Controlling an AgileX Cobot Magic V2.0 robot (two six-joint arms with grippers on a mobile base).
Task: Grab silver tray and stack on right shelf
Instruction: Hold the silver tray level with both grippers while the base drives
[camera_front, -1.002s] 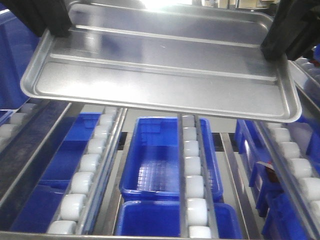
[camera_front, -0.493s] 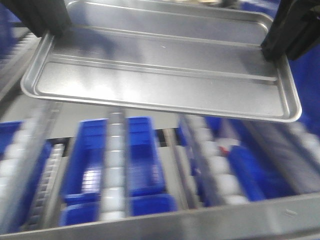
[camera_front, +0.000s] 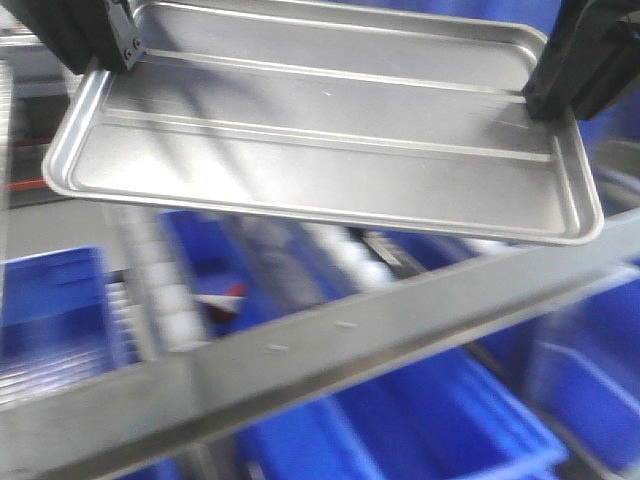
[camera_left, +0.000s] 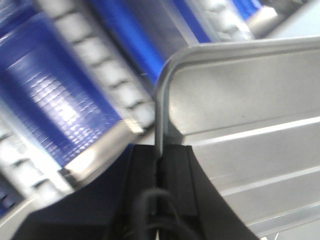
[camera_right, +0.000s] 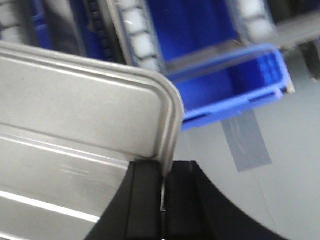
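The shiny ridged rectangular metal tray (camera_front: 320, 150) is held aloft, clamped by jaws of left gripper (camera_left: 160, 162) and right gripper (camera_right: 162, 175); carrying away from the steel roller shelf (camera_front: 300, 350) is probably needed.

Gap btw silver tray (camera_front: 320, 150) & right shelf bar (camera_front: 300, 345); blue bins (camera_front: 430, 420) below.

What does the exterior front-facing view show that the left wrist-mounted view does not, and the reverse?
Only the front-facing view shows the whole silver tray, held at its two short ends by the left gripper and the right gripper, and, lower in the picture, a blurred steel front bar. Only the left wrist view shows, close up, the tray's rim pinched between the left gripper's closed jaws. Both show the tray's ridged floor, blue bins and white rollers.
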